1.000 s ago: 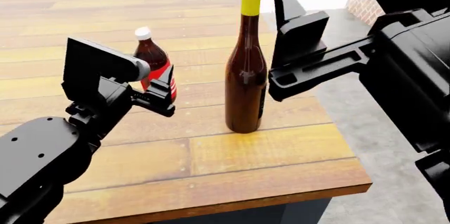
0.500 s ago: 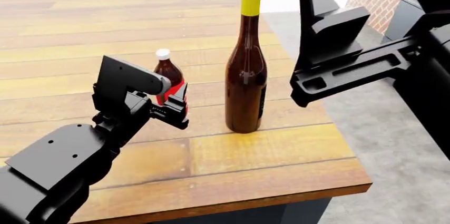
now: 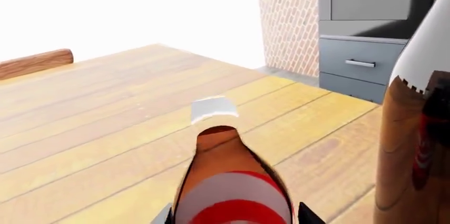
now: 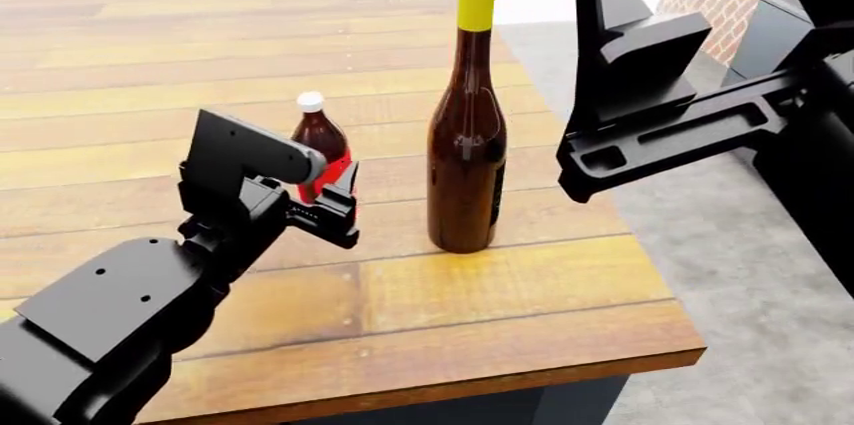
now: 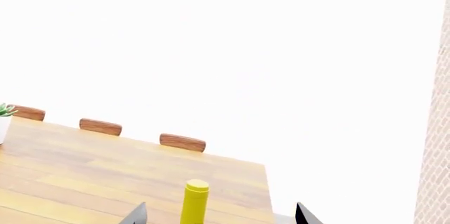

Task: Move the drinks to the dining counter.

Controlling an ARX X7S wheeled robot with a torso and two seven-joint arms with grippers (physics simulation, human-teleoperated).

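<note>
The head camera looks forward and down over both arms onto the near corner of the wooden counter (image 4: 400, 295). The left wrist camera sits just behind the left gripper (image 4: 327, 207), facing out along its fingers, very close to the cola bottle (image 3: 232, 182) held between them. The right wrist camera looks out past the right gripper (image 5: 218, 216) from higher up. All three views share the wine bottle (image 4: 466, 145) and the counter.

You have bare warm-brown plank counter top (image 4: 160, 55) open left and beyond; the tall dark-brown wine bottle (image 4: 466, 165) blocks just right of the red-labelled cola bottle (image 4: 322, 145).
</note>
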